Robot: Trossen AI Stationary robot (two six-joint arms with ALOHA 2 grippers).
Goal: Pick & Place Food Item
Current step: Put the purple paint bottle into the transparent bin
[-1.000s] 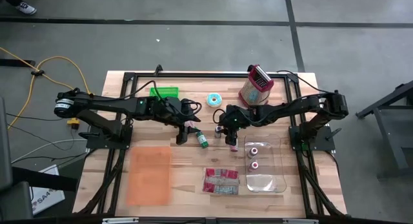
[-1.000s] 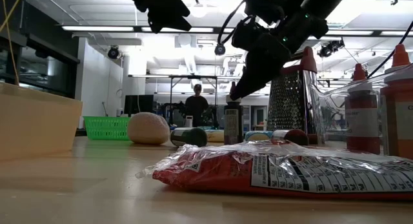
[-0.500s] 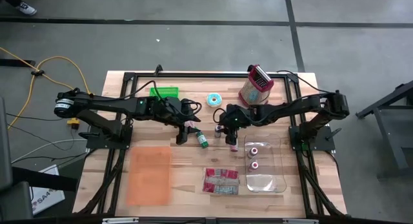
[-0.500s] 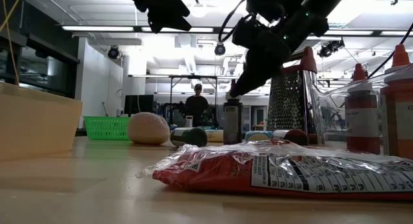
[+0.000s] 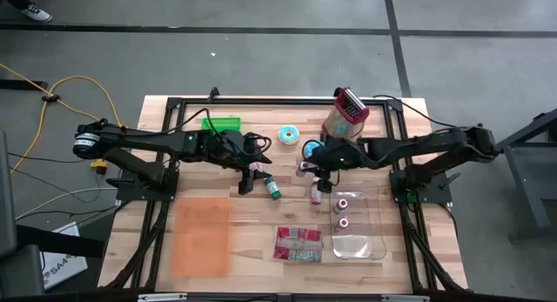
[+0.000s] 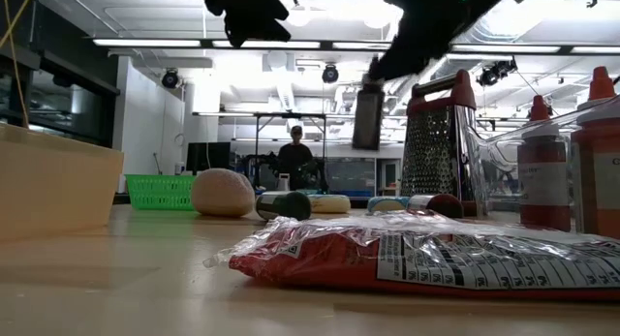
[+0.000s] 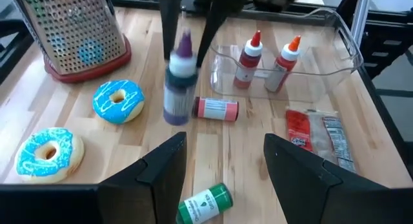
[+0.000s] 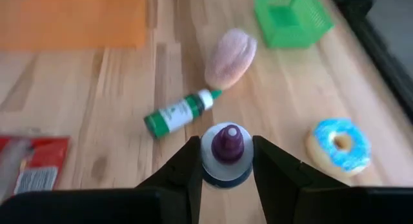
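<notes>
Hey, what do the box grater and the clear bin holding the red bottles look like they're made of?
Box grater: looks like shiny perforated metal with a red, probably plastic, base rim. Clear bin: see-through with glossy rounded edges, likely hard plastic; the red bottles show through its wall.

Pale wood table (image 5: pixel 252 241), planked, matt, grain showing. The grater (image 7: pixel 74 27) is perforated metal, dull shine, red plastic base. Clear glossy plastic tray (image 7: pixel 335 40) holds 2 red plastic squeeze bottles (image 7: pixel 248 53). The purple-capped bottle (image 8: pixel 226 153) looks smooth plastic, slightly translucent. Crinkled glossy film on the snack packet (image 6: pixel 417 259), catching the light. 2 donuts (image 7: pixel 118 100) wear smooth blue icing. Green bottle (image 8: pixel 177 114) with a printed label. Green basket (image 8: pixel 290 17) is plastic mesh. Orange mat (image 5: pixel 202 237), flat and matt.
</notes>
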